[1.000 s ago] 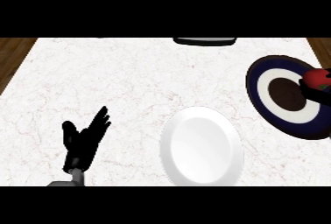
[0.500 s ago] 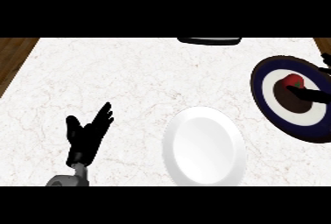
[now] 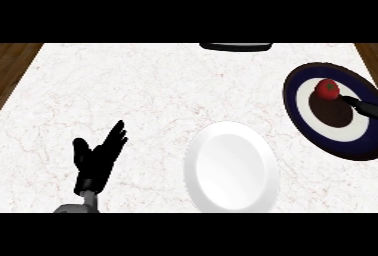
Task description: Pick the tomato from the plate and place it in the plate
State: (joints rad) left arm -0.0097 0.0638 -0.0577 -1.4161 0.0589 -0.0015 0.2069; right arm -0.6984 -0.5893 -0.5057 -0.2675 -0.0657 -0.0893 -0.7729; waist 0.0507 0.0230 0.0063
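Observation:
A red tomato (image 3: 327, 89) sits on the upper part of a dark blue plate with white rings (image 3: 310, 117) at the right. Only a straight finger of my right hand (image 3: 361, 106) shows, coming in from the right edge; its tip lies just below and right of the tomato and is not curled round it. A plain white plate (image 3: 231, 170) lies in the lower middle of the counter with nothing on it. My left hand (image 3: 96, 159) rests open at the lower left, fingers up, well away from both plates.
A dark, flat object (image 3: 236, 46) lies at the counter's far edge, top centre. Brown wood shows beyond the marble top (image 3: 111, 90) at the upper left and upper right corners.
My right hand, which lay over the tomato, has drawn back toward the right edge, so the tomato now shows uncovered on the ringed plate. The left hand has hardly moved.

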